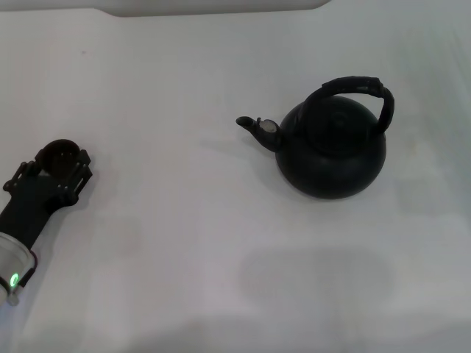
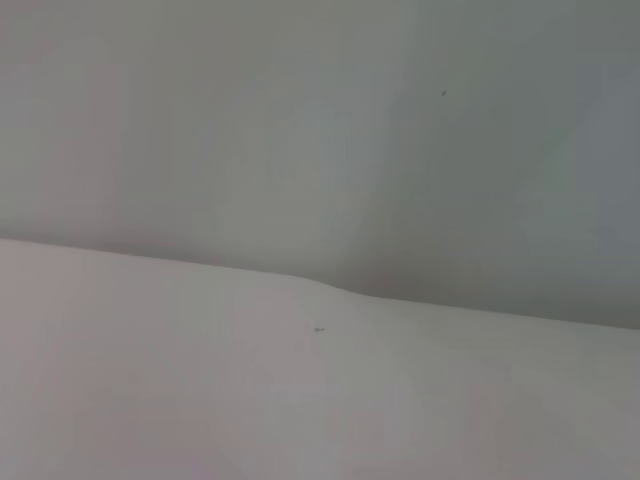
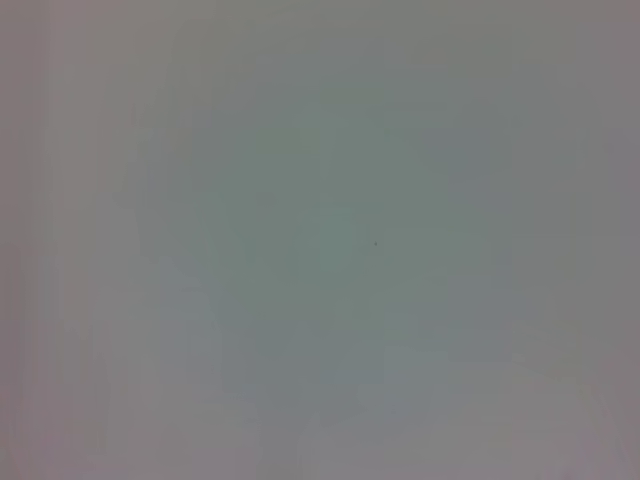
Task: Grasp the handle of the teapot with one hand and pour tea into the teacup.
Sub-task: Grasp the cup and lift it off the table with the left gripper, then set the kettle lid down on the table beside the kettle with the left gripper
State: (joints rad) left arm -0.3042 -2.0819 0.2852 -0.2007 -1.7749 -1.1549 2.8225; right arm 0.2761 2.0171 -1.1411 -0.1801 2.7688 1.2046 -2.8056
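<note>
At the left edge of the head view, the left end effector (image 1: 65, 168) rests low over the white tabletop (image 1: 184, 243). A small dark round thing sits at its tip, and I judge this is the teacup (image 1: 60, 156), but it merges with the black fingers, so I cannot tell if the fingers are wide, narrow, or closed around it. A green light shows on the arm near the lower left corner.

In the middle right of the frame the teapot (image 1: 333, 151) stands upright on the tabletop, well apart from the left end effector. Its spout (image 1: 254, 127), with the small silvery cap, points to the left side of the frame, toward the cup. The handle (image 1: 364, 90) arches over the top, and nothing touches it. The right end effector is not visible in any view; its wrist camera shows only a plain grey surface.

What could go wrong, in my judgement: the cup is tiny and the pot is big, so a small tilt error may send the tea beside the cup. The round handle may also let the pot swing in a loose grasp.

I can read no brand, label or writing anywhere
</note>
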